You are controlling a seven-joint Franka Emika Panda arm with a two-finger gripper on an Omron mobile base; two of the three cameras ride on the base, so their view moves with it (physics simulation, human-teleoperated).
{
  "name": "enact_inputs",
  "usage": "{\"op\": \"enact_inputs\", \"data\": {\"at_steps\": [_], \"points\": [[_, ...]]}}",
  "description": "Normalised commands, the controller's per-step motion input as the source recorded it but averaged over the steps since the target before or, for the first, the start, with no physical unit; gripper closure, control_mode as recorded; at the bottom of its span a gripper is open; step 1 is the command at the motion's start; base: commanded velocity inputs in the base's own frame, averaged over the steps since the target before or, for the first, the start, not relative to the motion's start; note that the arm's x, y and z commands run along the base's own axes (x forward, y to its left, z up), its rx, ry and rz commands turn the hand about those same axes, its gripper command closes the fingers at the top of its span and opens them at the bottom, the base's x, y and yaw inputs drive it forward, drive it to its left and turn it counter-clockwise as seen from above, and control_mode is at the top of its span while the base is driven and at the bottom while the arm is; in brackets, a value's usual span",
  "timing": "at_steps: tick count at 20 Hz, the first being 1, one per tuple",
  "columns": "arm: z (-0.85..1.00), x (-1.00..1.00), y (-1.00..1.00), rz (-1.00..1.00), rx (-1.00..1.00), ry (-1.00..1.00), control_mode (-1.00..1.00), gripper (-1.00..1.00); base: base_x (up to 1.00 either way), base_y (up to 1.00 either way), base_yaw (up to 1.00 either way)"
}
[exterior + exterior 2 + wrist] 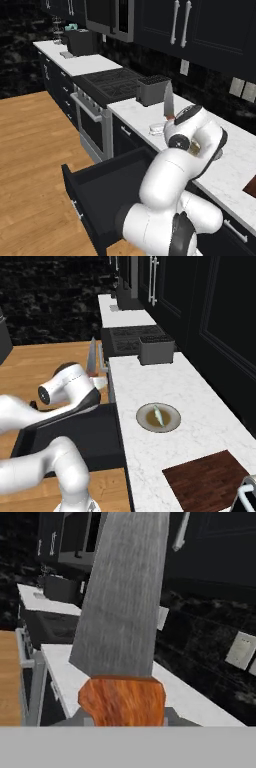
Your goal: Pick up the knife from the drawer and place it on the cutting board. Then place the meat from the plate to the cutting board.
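In the left base view the drawer (pixel 107 192) stands pulled out at lower left, its dark inside showing, with wood floor (pixel 35 165) beyond it. To its right the white arm (pixel 175 185) rises in front of the surface (pixel 145 112), and above the arm's upper joint the knife (pixel 168 102) stands nearly upright, blade tip up, in front of the edge of the surface, near a dark box (pixel 152 90) that sits by the stove (pixel 112 82). A corner of the board (pixel 250 186) shows at the right edge. In the right base view the arm is at left with the knife's blade rising just behind it, above the open drawer and beside the edge of the surface; right of that lies the plate (pixel 158 417) with the meat (pixel 158 415) on its centre, and nearer the camera, well apart from the plate, the board lies bare. In the hand view the grey blade runs up the middle and the orange handle sits at the bottom, where the tool (pixel 124 709) is closed tight on it; the fingertips themselves are hidden behind the handle.
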Motion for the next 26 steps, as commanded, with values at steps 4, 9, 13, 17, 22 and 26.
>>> {"op": "enact_inputs", "data": {"at_steps": [4, 9, 13, 17, 22, 26], "points": [[0.15, -0.02, 0.78, -0.32, 0.43, -0.56, -1.0, 1.0, 0.0, 0.0, 0.0], [0.0, 0.0, 0.09, -0.29, 1.0, -0.56, -1.0, 1.0, 0.0, 0.0, 0.0], [0.07, 0.05, 0.19, -0.26, 0.94, -0.58, -1.0, 1.0, 0.0, 0.0, 0.0], [0.45, 0.09, 0.37, -0.21, 0.77, -0.4, -1.0, 1.0, 0.0, 0.0, 0.0], [0.3, 0.13, 0.33, -0.01, 0.43, 0.28, -1.0, 1.0, 0.0, 0.0, 0.0], [-0.31, 0.04, -0.28, 0.13, 0.19, 0.53, -1.0, 1.0, 0.0, 0.0, 0.0]]}}
